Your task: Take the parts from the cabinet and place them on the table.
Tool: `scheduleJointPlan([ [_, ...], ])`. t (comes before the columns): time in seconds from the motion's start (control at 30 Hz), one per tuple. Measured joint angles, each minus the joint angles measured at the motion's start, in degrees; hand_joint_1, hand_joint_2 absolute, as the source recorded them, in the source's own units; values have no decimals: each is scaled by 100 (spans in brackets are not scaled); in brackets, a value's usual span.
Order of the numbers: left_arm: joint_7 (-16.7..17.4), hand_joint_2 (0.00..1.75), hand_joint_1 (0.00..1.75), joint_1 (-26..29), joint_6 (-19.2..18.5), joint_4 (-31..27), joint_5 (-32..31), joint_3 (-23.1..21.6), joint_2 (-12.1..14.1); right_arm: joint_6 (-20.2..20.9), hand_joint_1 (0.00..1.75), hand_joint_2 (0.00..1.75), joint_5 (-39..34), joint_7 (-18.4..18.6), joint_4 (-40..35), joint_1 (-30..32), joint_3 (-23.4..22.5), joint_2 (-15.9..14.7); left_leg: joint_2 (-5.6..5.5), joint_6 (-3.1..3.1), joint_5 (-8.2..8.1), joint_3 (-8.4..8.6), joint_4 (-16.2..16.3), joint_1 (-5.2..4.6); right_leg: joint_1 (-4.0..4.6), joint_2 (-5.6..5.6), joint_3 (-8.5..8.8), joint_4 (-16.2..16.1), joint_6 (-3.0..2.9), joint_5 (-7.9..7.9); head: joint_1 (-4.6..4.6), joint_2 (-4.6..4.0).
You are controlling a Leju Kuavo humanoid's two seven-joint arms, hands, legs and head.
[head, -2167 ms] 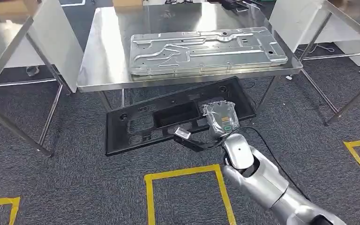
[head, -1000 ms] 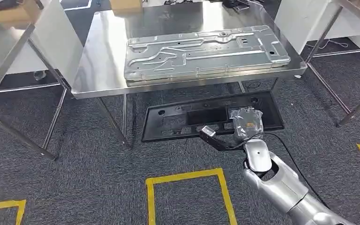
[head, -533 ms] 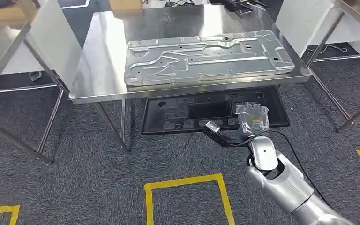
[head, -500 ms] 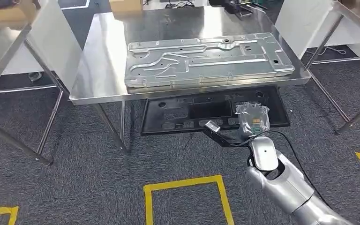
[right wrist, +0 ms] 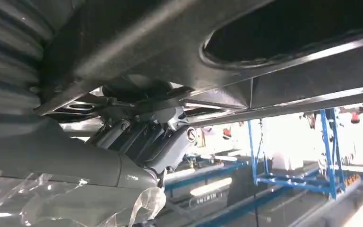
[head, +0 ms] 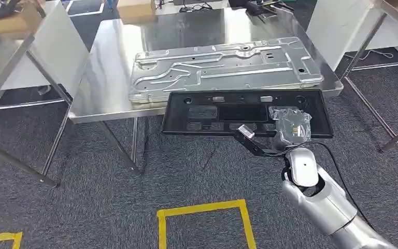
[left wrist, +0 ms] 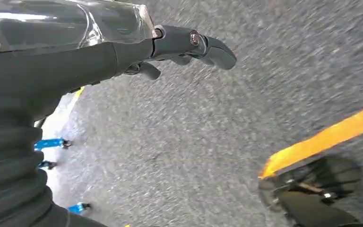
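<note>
- Head view: the black panel (head: 246, 113) is held flat at the near edge of the steel desk (head: 111, 78), its far long edge over the desk's front rim and just beside the embossed metal plate (head: 223, 65) that lies on the desk. The right robot hand (head: 292, 127), wrapped in clear plastic, sits at the panel's near edge toward its 4 o'clock corner, with the silver right arm (head: 321, 199) reaching in from 5 o'clock. Yellow floor tape (head: 202, 210) marks the grey carpet at 6 o'clock.
- Left wrist view: the left robot hand (left wrist: 123, 49) hangs over the grey carpet (left wrist: 217, 137) with nothing in it, its dark fingers (left wrist: 203, 42) loosely curved and apart. A strip of yellow tape (left wrist: 321, 139) crosses the floor near it.
- Right wrist view: the right robot hand (right wrist: 142, 142) presses up from beneath the black panel (right wrist: 217, 52), its fingers (right wrist: 172, 130) closed against the panel's underside edge, gripping it. Blue racking (right wrist: 293, 161) stands in the bright background.
</note>
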Motion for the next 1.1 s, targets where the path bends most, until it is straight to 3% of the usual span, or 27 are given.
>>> scheduleJointPlan([
  [0.07, -22, 175, 0, -52, 0, 0, -35, 0, -2, -96, 175, 175, 0, -48, 0, 15, -13, 13, 13, 3, -368, -575, 1050, -10, 39, -4, 19, 1, -48, -35, 0, 0],
  [0.1, -22, 175, 0, -59, -4, -2, -55, 0, -2, -120, 175, 175, 0, -81, 0, 31, -13, 17, 16, 31, -440, -822, 1436, -26, 73, -4, 41, 1, -75, -56, 0, 0],
  [0.13, -17, 175, 0, -59, -4, -2, -78, 0, -4, -120, 175, 175, 2, -85, 0, 47, -13, 28, 15, 72, -366, -922, 1491, -50, 105, -2, 73, 1, -99, -79, -2, 0],
  [0.17, 0, 175, 0, -60, -4, -2, -85, 0, -2, -120, 175, 175, 4, -92, 2, 55, -11, 30, 15, 136, -172, -882, 1285, -86, 140, -1, 117, 0, -113, -106, 0, 0],
  [0.2, 20, 175, 0, -65, -2, -2, -92, 0, -2, -120, 175, 175, 15, -98, 0, 55, -13, 37, 15, 229, 115, -733, 880, -133, 180, 0, 171, -1, -128, -139, -2, 0],
  [0.23, 51, 175, 0, -69, -4, -2, -96, 0, -2, -120, 175, 175, 20, -100, 0, 50, -13, 48, 14, 358, 449, -509, 314, -199, 213, 0, 236, -8, -139, -176, 0, -2],
  [0.27, 83, 175, 0, -67, -4, 0, -107, 0, 39, -118, 175, 175, 28, -103, 2, 49, -15, 52, 16, 542, 693, -333, -222, -307, 204, -2, 278, -22, -150, -213, 0, 0],
  [0.3, 103, 175, 0, -74, -20, -4, -126, -2, 59, -120, 175, 175, 50, -98, 2, 34, -17, 50, 68, 626, 615, -202, -249, -303, 265, 6, 270, -25, -127, -238, 4, 0],
  [0.33, 107, 175, 0, -88, -17, -9, -138, 0, 64, -122, 175, 175, 50, -103, 2, 32, -20, 48, 60, 565, 584, -151, -435, -326, 204, 19, 249, -28, -121, -241, 2, 0],
  [0.37, 114, 175, 0, -77, -20, -9, -144, -2, 70, -129, 175, 175, 55, -103, 2, 38, -24, 50, 57, 522, 574, -168, -435, -335, 195, 11, 261, -44, -110, -240, 4, 0],
  [0.4, 114, 175, 0, -64, -17, -9, -151, 0, 96, -138, 175, 175, 63, -103, 0, 56, -24, 70, 41, 526, 565, -155, -445, -378, 173, 0, 268, -62, -89, -250, -9, 0],
  [0.43, 112, 175, 0, -58, -17, -9, -155, -2, 94, -142, 175, 175, 70, -105, 0, 46, -26, 79, 44, 522, 569, -83, -548, -331, 219, 5, 320, -103, -41, -264, -2, 0],
  [0.47, 107, 175, 0, -32, -17, -11, -166, -2, 92, -144, 175, 175, 79, -109, -2, 86, -42, 70, 51, 463, 594, 43, -664, -269, 207, -36, 346, -23, -19, -323, 2, 0],
  [0.5, 107, 175, 0, -33, -17, -11, -181, 0, 94, -146, 175, 175, 98, -109, -2, 85, -41, 70, 47, 470, 590, 92, -715, -246, 214, -39, 244, 210, 17, -430, 4, 0],
  [0.57, 114, 175, 0, -32, -17, -13, -190, 0, 87, -157, 175, 175, 116, -114, -2, 88, -41, 70, 41, 490, 557, 131, -715, -224, 187, -42, -271, 1103, 68, -793, 4, 0],
  [0.6, 118, 175, 0, -19, -17, -20, -190, -2, 68, -155, 175, 175, 122, -107, -2, 113, -41, 68, 37, 479, 535, 148, -714, -212, 169, -42, -527, 1492, 93, -890, 4, 0],
  [0.63, 138, 175, 0, -2, -17, -20, -190, -2, 50, -140, 175, 175, 122, -105, 0, 146, -41, 68, 27, 463, 507, 175, -708, -194, 150, -46, -702, 1678, 124, -843, 4, 0],
  [0.67, 149, 175, 0, 16, -17, -22, -188, -2, 31, -138, 175, 175, 122, -107, 0, 176, -41, 68, 11, 434, 474, 215, -704, -171, 125, -53, -697, 1526, 155, -638, 5, 0],
  [0.73, 151, 175, 0, 38, -17, -37, -186, -2, -13, -122, 175, 175, 124, -98, 0, 175, -41, 68, -2, 356, 386, 314, -676, -124, 69, -70, -350, 599, 234, -10, 7, 0],
  [0.77, 151, 175, 0, 37, -17, -37, -188, -2, -20, -122, 175, 175, 125, -98, 0, 172, -41, 68, -3, 315, 334, 335, -642, -119, 39, -84, -176, 173, 271, 220, 7, 0],
  [0.83, 151, 175, 0, 37, -17, -37, -188, -2, -20, -122, 175, 175, 125, -98, 0, 172, -41, 68, -3, 315, 334, 335, -642, -119, 39, -84, -176, 173, 271, 220, 7, 0],
  [0.9, 151, 175, 0, 32, -17, -37, -188, -2, -15, -120, 175, 175, 125, -94, 2, 170, -41, 63, -4, 276, 299, 327, -622, -144, 11, -93, -108, -57, 302, 274, 9, 0],
  [0.93, 153, 175, 0, 16, -17, -39, -190, 0, -11, -118, 175, 175, 125, -92, 0, 136, -41, 59, -5, 237, 231, 281, -531, -181, 20, -34, -71, -111, 261, 198, 9, 0],
  [1.0, 153, 175, 0, -6, -20, -42, -210, -2, -24, -57, 175, 175, 127, -107, 0, 127, -41, 81, -8, 205, 205, 294, -555, -152, 34, -24, -96, -83, 61, 160, 2, 0],
  [1.03, 138, 175, 0, -9, -18, -42, -210, -2, -28, -53, 175, 175, 131, -120, 0, 103, -41, 107, 11, 169, 159, 252, -466, -130, 27, -23, -72, -94, 23, 154, 2, 0],
  [1.07, 112, 175, 0, -30, -17, -42, -210, -2, -31, -44, 175, 175, 140, -120, 0, 77, -41, 120, 25, 136, 29, 152, -207, -127, 25, -21, -51, -95, -12, 139, 0, 0],
  [1.1, 96, 175, 0, -62, -17, -42, -205, -2, -33, -41, 175, 175, 138, -120, 0, 68, -41, 135, 26, 107, -154, -51, 208, -117, 25, -22, -38, -95, -38, 123, 0, 0],
])
